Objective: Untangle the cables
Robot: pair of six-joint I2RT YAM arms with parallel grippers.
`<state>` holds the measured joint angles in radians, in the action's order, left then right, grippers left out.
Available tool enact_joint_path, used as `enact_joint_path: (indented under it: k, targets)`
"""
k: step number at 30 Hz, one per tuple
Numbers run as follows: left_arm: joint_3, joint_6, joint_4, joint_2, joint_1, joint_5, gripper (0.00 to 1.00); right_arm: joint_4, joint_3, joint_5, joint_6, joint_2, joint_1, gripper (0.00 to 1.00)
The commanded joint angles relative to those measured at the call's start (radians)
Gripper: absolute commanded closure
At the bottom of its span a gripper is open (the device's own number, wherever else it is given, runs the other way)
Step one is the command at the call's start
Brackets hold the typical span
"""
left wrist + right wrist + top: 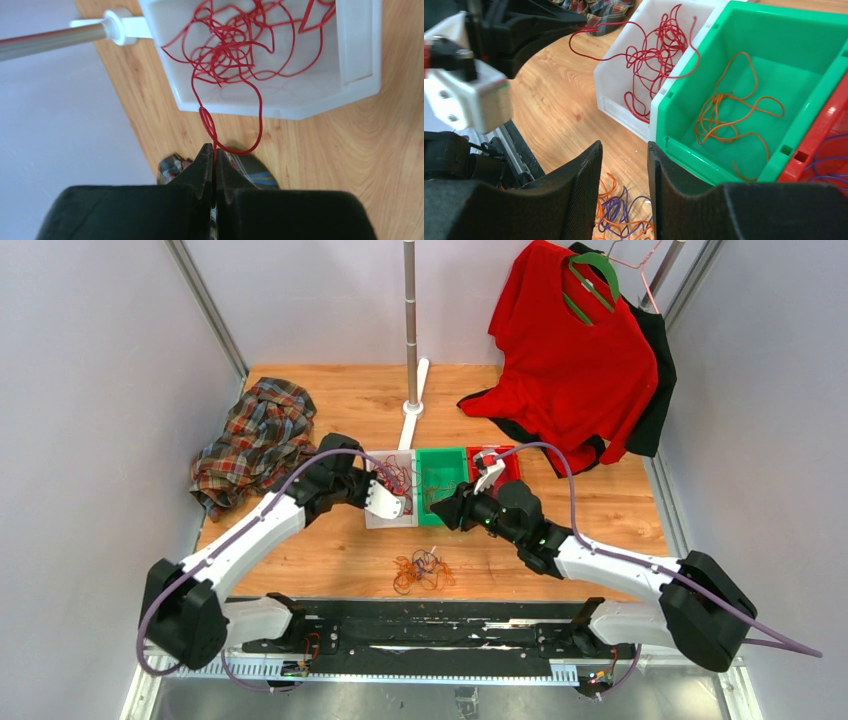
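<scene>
My left gripper (368, 475) (214, 148) is shut on a thin red cable (207, 120), holding it just outside the white bin (360, 50). The strand runs back into a red tangle (235, 45) (654, 45) lying in that bin. My right gripper (443, 511) (624, 150) is open and empty, in front of the green bin (804, 40), which holds orange cable (724, 115). A mixed orange and purple tangle (420, 570) (624, 215) lies on the table beneath it. Purple cable (829, 167) shows in the red bin (819, 135).
The three bins stand side by side mid-table (445, 455). A plaid shirt (255, 440) lies at the left. A red shirt on a green hanger (570, 350) hangs at the back right. A metal pole on a white base (411, 330) (50, 40) stands behind the bins.
</scene>
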<state>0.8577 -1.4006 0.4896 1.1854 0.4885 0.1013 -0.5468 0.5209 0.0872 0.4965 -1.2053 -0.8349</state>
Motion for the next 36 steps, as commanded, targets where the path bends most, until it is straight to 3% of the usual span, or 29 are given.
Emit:
enact_joint_path:
  k: [1, 11, 18, 22, 29, 36]
  targets:
    - [0.122, -0.087, 0.047, 0.111, -0.014, -0.081, 1.0, 0.036, -0.014, -0.073, -0.02, 0.023, 0.016, 0.62]
    - [0.201, -0.155, 0.154, 0.192, -0.007, -0.071, 1.0, 0.116, 0.005, -0.132, -0.037, 0.049, 0.024, 0.62]
    - [0.158, -0.177, 0.257, 0.11, -0.06, -0.121, 1.0, 0.123, 0.025, -0.121, -0.038, 0.022, 0.034, 0.61]
    - [0.14, -0.165, 0.254, 0.075, -0.05, -0.034, 0.99, 0.127, 0.038, -0.113, -0.033, 0.017, 0.033, 0.62]
    - [0.235, -0.076, 0.256, 0.218, 0.067, -0.028, 1.0, 0.138, 0.009, -0.139, -0.015, 0.062, 0.033, 0.62]
    - [0.314, 0.009, 0.175, 0.408, 0.079, -0.087, 1.0, 0.137, -0.027, -0.183, -0.01, 0.109, 0.036, 0.62]
